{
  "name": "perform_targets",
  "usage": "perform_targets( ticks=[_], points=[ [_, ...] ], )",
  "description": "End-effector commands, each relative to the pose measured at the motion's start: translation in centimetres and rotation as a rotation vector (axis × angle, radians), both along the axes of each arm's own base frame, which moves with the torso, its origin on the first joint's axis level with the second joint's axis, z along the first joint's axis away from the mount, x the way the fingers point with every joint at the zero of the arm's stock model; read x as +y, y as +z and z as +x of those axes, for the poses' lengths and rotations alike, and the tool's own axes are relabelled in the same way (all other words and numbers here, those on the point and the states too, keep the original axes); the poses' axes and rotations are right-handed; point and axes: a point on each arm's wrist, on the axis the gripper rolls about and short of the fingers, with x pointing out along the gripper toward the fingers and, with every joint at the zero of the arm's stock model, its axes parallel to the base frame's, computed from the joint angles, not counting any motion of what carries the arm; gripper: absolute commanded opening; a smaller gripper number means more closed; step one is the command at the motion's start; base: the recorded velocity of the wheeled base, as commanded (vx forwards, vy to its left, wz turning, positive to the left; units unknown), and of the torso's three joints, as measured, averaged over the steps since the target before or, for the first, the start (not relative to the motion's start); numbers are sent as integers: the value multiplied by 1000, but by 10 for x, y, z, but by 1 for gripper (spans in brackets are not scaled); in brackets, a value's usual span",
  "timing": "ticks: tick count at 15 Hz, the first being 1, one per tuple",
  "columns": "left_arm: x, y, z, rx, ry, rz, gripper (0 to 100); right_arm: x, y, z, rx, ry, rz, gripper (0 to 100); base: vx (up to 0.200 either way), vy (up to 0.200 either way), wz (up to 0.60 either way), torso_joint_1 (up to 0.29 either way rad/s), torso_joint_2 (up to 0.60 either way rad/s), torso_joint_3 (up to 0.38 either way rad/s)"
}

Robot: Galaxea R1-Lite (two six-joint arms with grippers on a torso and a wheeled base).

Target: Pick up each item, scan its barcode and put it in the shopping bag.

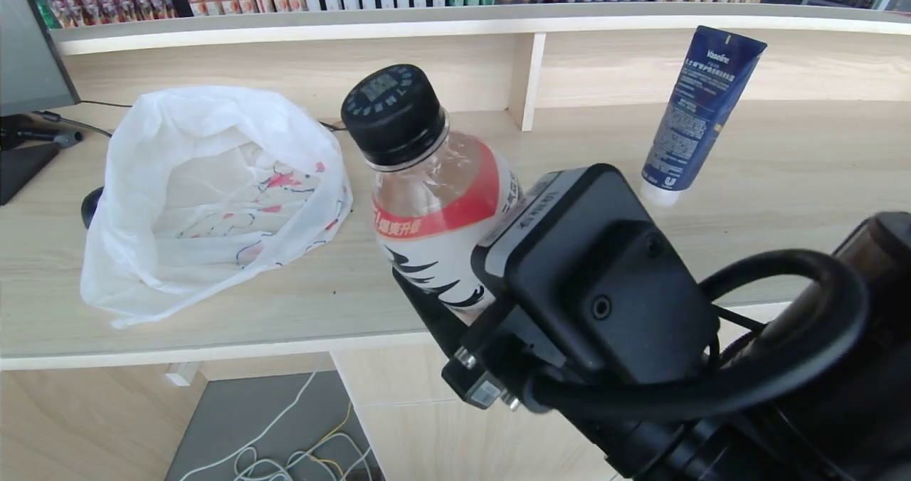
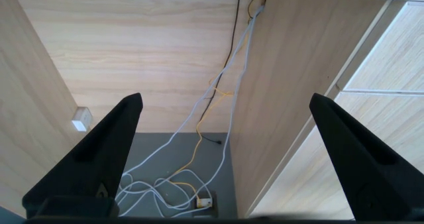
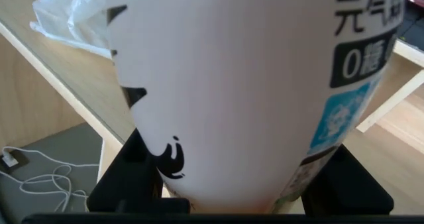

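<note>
Holding the bottle (image 1: 434, 203) cap-up to the right of the shopping bag (image 1: 213, 189), our right hand (image 1: 445, 282) clamped round its lower body, we should grip firmly, turn the barcode outward, then carry it over the bag's open mouth.

on the counter (image 1: 783, 182), shopping bag (image 1: 213, 196) left, tube (image 1: 701, 111) right, bottle (image 1: 434, 203) nearer, between them.

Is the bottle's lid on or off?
On. The black cap sits on the neck of the bottle, which the right gripper holds upright.
</note>
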Motion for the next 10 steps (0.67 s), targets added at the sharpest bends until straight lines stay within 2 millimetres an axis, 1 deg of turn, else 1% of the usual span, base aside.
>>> perform_targets(
  ticks=[1,3,5,7,8,10],
  points=[
    [0,0,0,0,0,0,100,6,4,-8,-26,27,-6,0,0,0,0,0,0,0],
    [0,0,0,2,2,0,100,11,4,-16,-30,54,-8,0,0,0,0,0,0,0],
    [0,0,0,0,0,0,100,12,4,-19,-41,57,-20,0,0,0,0,0,0,0],
    [0,0,0,0,0,0,100,21,9,-32,-86,98,-40,0,0,0,0,0,0,0],
    [0,0,0,0,0,0,100,26,7,-34,-97,103,-57,0,0,0,0,0,0,0],
    [0,0,0,2,0,0,100,28,3,-35,-133,99,-106,0,0,0,0,0,0,0]
  ],
)
